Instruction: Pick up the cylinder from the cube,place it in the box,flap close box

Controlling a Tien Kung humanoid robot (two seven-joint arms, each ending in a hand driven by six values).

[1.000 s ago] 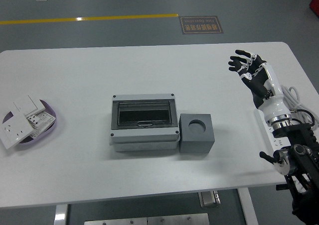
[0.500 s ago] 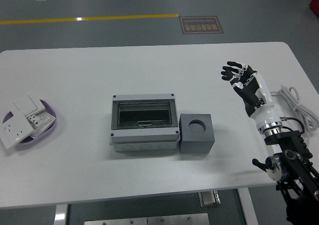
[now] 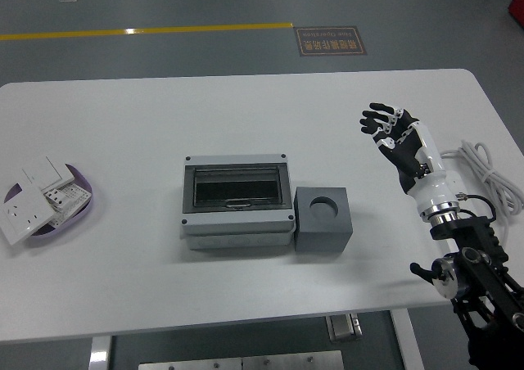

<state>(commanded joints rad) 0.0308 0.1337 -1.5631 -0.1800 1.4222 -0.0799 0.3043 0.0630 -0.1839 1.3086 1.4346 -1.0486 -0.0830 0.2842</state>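
A grey cube (image 3: 324, 219) with a round hole in its top stands at the table's middle, touching the right side of a grey box (image 3: 237, 201). The hole looks dark; I cannot tell a cylinder in it. The box's dark transparent flap lies shut over its top. My right hand (image 3: 385, 128) hovers over the table's right part, up and to the right of the cube, fingers spread, holding nothing. My left arm is out of view.
A purple dish (image 3: 80, 211) with white switch and socket plates sits at the table's left edge. A white cable (image 3: 491, 173) lies at the right edge behind my right arm.
My right hand has moved left and slightly down, toward the cube, staying open. The box and the cube have not moved.
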